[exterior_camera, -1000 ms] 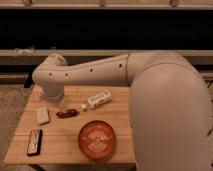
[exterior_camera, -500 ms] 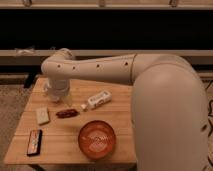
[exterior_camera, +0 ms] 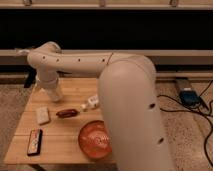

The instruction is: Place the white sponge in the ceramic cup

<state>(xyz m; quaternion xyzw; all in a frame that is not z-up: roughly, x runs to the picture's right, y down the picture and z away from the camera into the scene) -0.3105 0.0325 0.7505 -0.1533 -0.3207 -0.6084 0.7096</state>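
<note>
The white sponge [exterior_camera: 43, 115] lies flat on the left part of the wooden table [exterior_camera: 60, 135]. My arm [exterior_camera: 75, 62] reaches from the right across the table's back. Its white end points down at the back left, and the gripper [exterior_camera: 54, 95] is there, close above the tabletop and behind the sponge. The gripper holds no sponge. The ceramic cup is hidden, no part of it shows.
A black-and-red device [exterior_camera: 34, 141] lies at the front left. A red elongated object [exterior_camera: 67, 113] and a white block with dark marks [exterior_camera: 91, 102] lie mid-table. An orange-red bowl [exterior_camera: 95, 140] stands at the front. Cables and a box [exterior_camera: 189, 95] are on the floor at right.
The arm's bend at the far left has risen and shifted slightly left, and its end now hangs more upright over the back left of the table. The sponge has not moved.
</note>
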